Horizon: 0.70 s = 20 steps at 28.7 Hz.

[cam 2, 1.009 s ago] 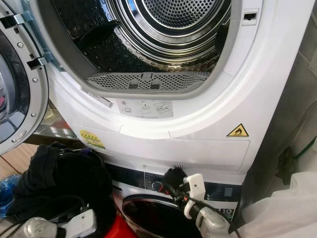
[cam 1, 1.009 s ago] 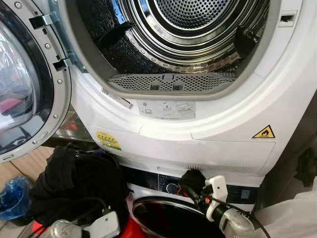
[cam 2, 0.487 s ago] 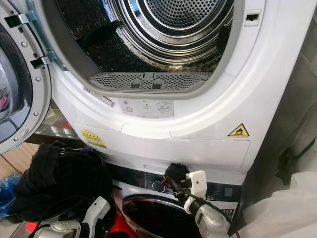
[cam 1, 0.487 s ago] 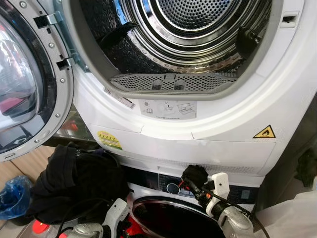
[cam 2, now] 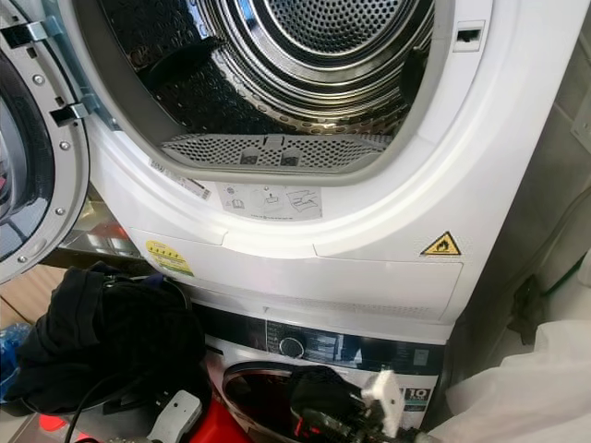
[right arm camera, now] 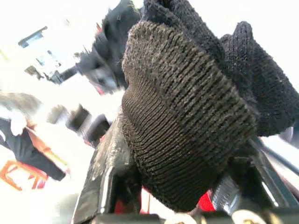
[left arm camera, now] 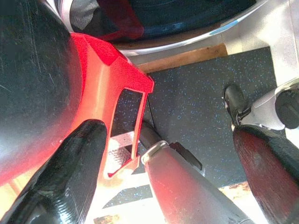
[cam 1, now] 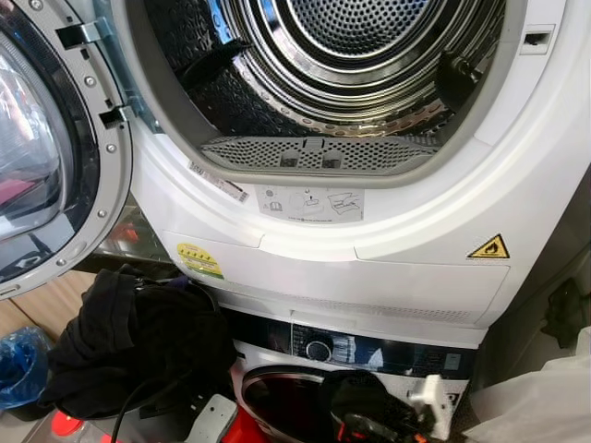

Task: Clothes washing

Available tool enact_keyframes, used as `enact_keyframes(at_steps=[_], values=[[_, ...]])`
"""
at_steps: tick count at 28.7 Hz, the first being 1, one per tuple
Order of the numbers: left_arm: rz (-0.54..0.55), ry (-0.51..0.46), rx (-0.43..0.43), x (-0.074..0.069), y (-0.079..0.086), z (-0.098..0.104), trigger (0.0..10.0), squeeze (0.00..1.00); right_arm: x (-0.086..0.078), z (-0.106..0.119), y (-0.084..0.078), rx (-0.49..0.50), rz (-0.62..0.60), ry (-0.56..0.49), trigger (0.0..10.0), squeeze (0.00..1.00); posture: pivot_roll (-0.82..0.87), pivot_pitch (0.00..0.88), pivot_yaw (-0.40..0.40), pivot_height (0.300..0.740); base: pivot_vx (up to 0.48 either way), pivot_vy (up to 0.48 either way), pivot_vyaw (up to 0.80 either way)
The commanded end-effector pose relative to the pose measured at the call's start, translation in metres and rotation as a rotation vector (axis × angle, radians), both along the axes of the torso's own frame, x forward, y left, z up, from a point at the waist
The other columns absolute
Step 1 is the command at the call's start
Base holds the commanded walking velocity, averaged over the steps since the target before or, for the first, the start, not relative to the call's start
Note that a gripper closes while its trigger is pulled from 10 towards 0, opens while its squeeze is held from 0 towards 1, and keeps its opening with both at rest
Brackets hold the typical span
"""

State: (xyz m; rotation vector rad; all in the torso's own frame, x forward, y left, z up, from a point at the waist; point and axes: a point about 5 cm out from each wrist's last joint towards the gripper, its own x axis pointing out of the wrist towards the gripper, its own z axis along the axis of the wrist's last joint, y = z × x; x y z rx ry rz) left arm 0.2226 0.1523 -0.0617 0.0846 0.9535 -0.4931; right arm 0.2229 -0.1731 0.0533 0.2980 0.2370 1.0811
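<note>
Left gripper lower than a second ago; the right gripper point(cam 1: 369, 420) has moved from the control panel to in front of the lower washer's dark glass door point(cam 1: 286, 401), and the left arm's silver wrist has slid out of the bottom edge, only its white mount point(cam 1: 211, 420) showing now. Camera framing roughly the same.

Left gripper point(left arm camera: 173, 163): fingers spread wide apart, gripping nothing. One black finger point(left arm camera: 65, 177) lies against the red basket point(left arm camera: 100, 93) edge, the other finger point(left arm camera: 271, 168) well apart over the dark speckled floor mat point(left arm camera: 205, 102).

Black clothes pile point(cam 1: 129, 337) sits just above and left of the left gripper's mount, beside the washer front. Blue bag point(cam 1: 18, 365) further left, under the open dryer door point(cam 1: 46, 157).

Right gripper: clenched on a black knit sock point(right arm camera: 187, 116), ribbed cuff bunched between the fingers; from the head it shows as a dark wad point(cam 1: 362, 399) in front of the washer door. Control dial point(cam 1: 319, 350) just above it.

Dryer drum point(cam 1: 369, 55) open above, lint filter grille point(cam 1: 319, 152) at the rim. Labels: yellow round sticker point(cam 1: 200, 259), text too small; flame warning triangle point(cam 1: 488, 247); instruction sticker point(cam 1: 309, 202) with pictograms, unreadable. "10" printed on the washer panel point(cam 2: 416, 394).
</note>
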Motion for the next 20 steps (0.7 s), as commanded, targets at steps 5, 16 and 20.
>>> enact_keyframes(at_steps=[5,16,20], values=[[-0.027,0.038,0.031,-0.005,-0.002,-0.004,10.0,0.00,-0.003,0.069,0.026,0.264,0.130,-0.182,0.0,0.00,-0.15,0.009,0.119,0.740,0.000,0.000,0.00],[0.016,0.032,0.028,-0.006,0.001,-0.005,10.0,0.00,-0.005,0.163,0.036,0.536,0.165,-0.467,0.0,0.00,-0.14,0.010,0.121,0.740,0.000,0.000,0.00],[0.013,0.024,0.035,-0.005,0.003,-0.004,10.0,0.00,0.033,0.216,0.060,0.578,-0.084,-0.632,0.0,0.00,-0.13,0.002,0.129,0.740,0.000,0.000,0.00]])
